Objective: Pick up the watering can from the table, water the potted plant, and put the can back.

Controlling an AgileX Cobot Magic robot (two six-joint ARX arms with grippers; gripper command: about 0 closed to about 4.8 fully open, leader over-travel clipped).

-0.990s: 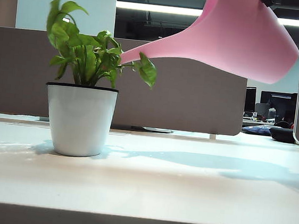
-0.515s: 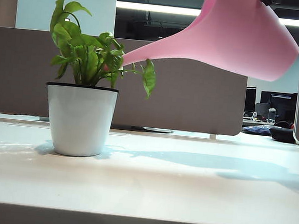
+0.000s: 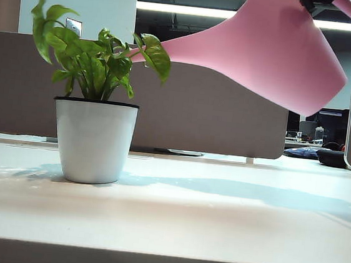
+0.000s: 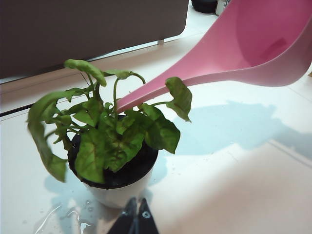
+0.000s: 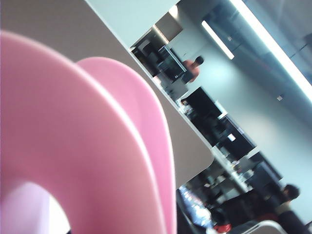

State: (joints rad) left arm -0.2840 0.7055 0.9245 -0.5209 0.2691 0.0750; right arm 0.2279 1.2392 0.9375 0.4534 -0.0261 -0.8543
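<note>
Worktop [image 3: 215, 230]: big pale slab, bare but for the pot; wet patches gleam at the pot's foot in the left wrist view, so some water has prob. landed outside the pot.

Can [image 3: 278, 54]: held aloft, clear of the worktop, at abt 2 to 3 o'clock from the plant in the ext. view. Body tipped, spout running toward 9 o'clock and reaching in among the leaves. That tilt is what pouring needs, spout mouth over the soil. No stream visible, so can't say if water is running. Judging by this, the watering step is under way; setting the can back is yet to do.

Plant [image 3: 94, 66]: stands upright at 9 o'clock on the worktop, white pot, black rim. Leaves splayed around the spout tip, one leaf touching or just beside it; can't tell which.

Right pincer: not itself seen. A dark bit shows at the can's top edge in the ext. view, and its wrist cam is filled w/ pink plastic. Likely gripping the can near the handle, but can't tell how the jaws stand.

Left pincer [image 4: 135, 219]: smallest thing in sight, tips pressed together, holding nothing, hanging well above the worktop, idle, perhaps parked so its cam watches the pour.
</note>
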